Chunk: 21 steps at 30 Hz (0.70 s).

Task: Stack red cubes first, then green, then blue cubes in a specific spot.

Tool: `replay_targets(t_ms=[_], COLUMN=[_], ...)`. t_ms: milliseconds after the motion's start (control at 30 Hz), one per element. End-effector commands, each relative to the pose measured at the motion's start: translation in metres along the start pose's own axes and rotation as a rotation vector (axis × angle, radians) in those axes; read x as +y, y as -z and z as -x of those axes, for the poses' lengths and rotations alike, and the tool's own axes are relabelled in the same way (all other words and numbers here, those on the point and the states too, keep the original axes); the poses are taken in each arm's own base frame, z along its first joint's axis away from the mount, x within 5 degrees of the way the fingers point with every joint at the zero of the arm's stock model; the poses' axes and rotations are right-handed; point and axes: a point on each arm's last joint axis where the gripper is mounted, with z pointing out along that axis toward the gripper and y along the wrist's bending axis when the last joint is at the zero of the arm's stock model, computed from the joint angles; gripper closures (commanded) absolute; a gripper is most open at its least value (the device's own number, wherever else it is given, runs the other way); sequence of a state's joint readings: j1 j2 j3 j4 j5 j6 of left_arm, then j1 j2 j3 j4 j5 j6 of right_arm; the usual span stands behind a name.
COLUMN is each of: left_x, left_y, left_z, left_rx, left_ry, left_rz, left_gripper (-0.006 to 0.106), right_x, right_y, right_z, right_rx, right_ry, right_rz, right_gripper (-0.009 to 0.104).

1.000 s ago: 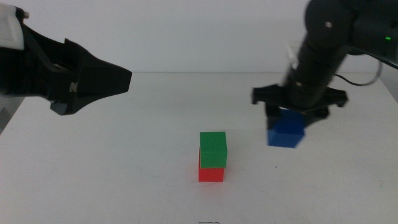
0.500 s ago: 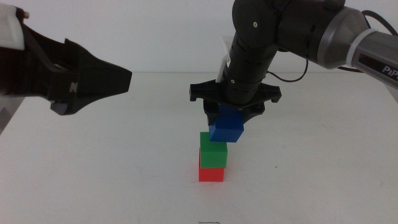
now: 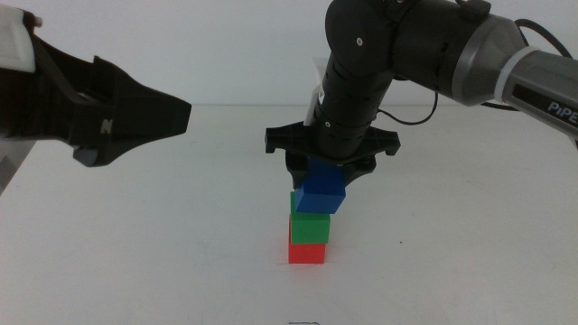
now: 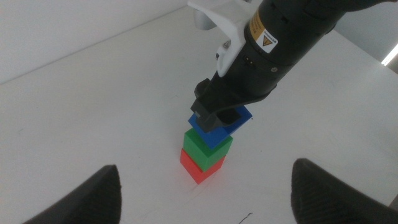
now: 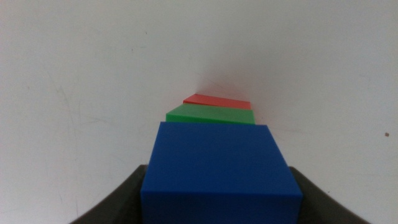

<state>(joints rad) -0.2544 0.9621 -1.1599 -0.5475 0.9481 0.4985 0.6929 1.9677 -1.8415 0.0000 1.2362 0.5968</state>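
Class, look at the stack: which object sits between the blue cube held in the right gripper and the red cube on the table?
The green cube sits on the red cube, beneath the blue cube in the right gripper; clearest in the middle view.

Blue cube (image 3: 321, 194), green cube (image 3: 309, 227) and red cube (image 3: 306, 253): plain, smooth, matt faces, no sheen. Tabletop (image 3: 181, 235): white, matt, faintly scuffed in the right wrist view. Right gripper (image 3: 329, 171): dark, matt, plastic-looking. Arm housing: black, semi-gloss.
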Motion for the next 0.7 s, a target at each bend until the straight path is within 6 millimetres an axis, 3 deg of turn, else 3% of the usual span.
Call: replay_targets(t_ms=[0,667], left_x=[-0.003,-0.003], left_y=[0.009,0.009], left_z=[0.011,0.011], left_rx=[-0.089,-0.089], left_ry=[0.004,0.004], left_rz=[0.005,0.005], left_gripper=[0.007,0.007], right_x=[-0.002,0.004], right_y=[0.031,0.016], right_z=[-0.004,-0.004], right_rx=[-0.023,-0.010], right_ry=[0.005,0.020], right_rz=[0.001,-0.019], right_gripper=[0.096,0.095])
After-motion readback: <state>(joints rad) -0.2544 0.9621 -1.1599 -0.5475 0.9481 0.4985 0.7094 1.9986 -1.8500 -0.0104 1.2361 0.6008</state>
